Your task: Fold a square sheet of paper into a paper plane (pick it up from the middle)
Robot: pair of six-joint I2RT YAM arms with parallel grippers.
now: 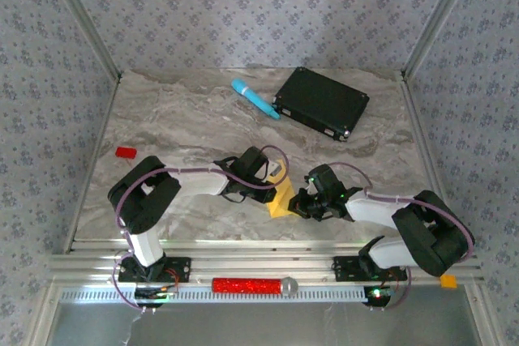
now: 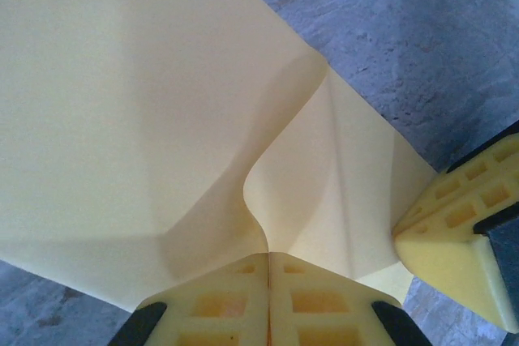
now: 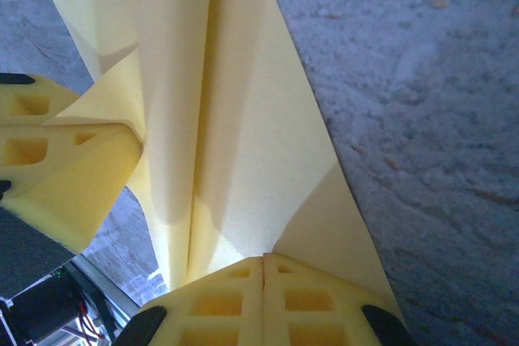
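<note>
While the two arms bend inward over the near middle of the grey, marble-veined tabletop [image 1: 186, 119], the yellow paper sheet [image 1: 282, 200] sits between their tips as a small pale wedge. The left gripper [image 2: 268, 269] is closed: its two soft yellow foam pads, moulded with square hollow cells and backed by black plastic, meet in a thin vertical seam, and the lower edge of the sheet is pinched in that seam. Above it the paper is matte and smooth, with one broad flat panel on the left curling over in an S-shaped bend and a narrower flap on the right carrying faint straight creases. The right arm's blunt foam fingertip [image 2: 454, 241] touches that flap's edge. The right gripper [image 3: 263, 269] is likewise clamped on the sheet, its waffle-celled pads pressed together where a sharp centre crease runs up the paper, with long slim panels on either side and a diagonal folded edge on the right. There the left arm's foam fingertip [image 3: 65, 176] meets the sheet from the side. Farther back on the table lie a light-blue cylinder [image 1: 254, 98] with rounded ends and, just beside it, a flat black box [image 1: 322, 103] with rounded corners. A small red block [image 1: 126, 151] sits well apart near the left edge. The walls [image 1: 243, 6] carry a grey floral pattern.
</note>
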